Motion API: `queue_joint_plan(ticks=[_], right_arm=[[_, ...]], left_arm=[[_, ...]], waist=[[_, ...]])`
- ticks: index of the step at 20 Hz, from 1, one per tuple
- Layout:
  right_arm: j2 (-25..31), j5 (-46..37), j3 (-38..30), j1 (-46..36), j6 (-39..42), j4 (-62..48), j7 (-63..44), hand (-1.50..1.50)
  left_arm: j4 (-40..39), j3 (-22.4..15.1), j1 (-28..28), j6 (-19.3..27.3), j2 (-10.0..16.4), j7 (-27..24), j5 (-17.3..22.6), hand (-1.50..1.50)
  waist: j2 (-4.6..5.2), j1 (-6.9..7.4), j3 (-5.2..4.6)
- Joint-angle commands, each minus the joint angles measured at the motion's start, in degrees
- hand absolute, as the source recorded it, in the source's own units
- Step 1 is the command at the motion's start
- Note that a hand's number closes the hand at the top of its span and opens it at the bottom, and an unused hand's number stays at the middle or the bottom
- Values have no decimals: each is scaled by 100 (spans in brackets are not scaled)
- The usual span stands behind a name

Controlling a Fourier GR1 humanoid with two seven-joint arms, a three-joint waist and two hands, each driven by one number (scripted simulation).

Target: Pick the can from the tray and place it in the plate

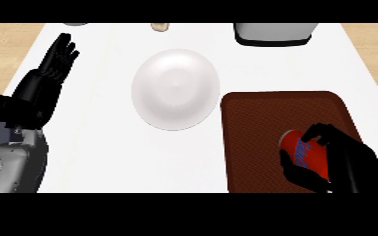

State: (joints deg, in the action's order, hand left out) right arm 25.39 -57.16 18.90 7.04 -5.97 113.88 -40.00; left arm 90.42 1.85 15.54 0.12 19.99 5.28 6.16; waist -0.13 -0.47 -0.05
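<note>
Where the right hand [343, 162] was seen at the lower right of the view, its fingers and thumb were curled round the can [304, 152], which was red with blue marking, was tilted, and was partly hidden by the hand. The can was placed over the near right part of the tray [258, 130]; whether it had been raised off the tray floor could not be told. The step in hand was judged to be the grasp and lift. It would be done best if the can were raised straight up until the tray's rim was cleared, then carried left and away, and lowered upright onto the middle of the plate [176, 89] before the fingers were opened, since a can laid on its side might roll. Nothing but the can was seen in the tray, and nothing on the white plate, which was set just beside the tray's far left corner. The left hand [59, 60] was rested open, fingers up, at the left edge.
</note>
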Motion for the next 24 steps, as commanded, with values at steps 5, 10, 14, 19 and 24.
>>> queue_joint_plan(ticks=[5, 10, 14, 19, 24], right_arm=[[-958, -72, 695, -819, -32, 634, -52, 150], [-1433, 369, 401, -1997, 522, -56, 53, 150], [-2316, -75, 611, -3301, 935, -756, -661, 150], [-2524, 443, 575, -4261, 7, -2367, -682, 150], [-2534, 1117, 567, -5086, -992, -3991, -458, 150]], left_arm=[[36, -39, 165, -13, -79, 195, -103, 0], [134, -12, -9, -98, -177, 186, -139, 0], [-26, 110, 78, -268, -115, 100, -29, 0], [242, 87, -169, -341, -188, 41, -25, 0], [224, 120, 114, -289, -237, 190, -85, 0]], waist=[[11, 63, 4], [16, 76, 5], [21, 109, 1], [30, 182, 3], [39, 193, 5]])
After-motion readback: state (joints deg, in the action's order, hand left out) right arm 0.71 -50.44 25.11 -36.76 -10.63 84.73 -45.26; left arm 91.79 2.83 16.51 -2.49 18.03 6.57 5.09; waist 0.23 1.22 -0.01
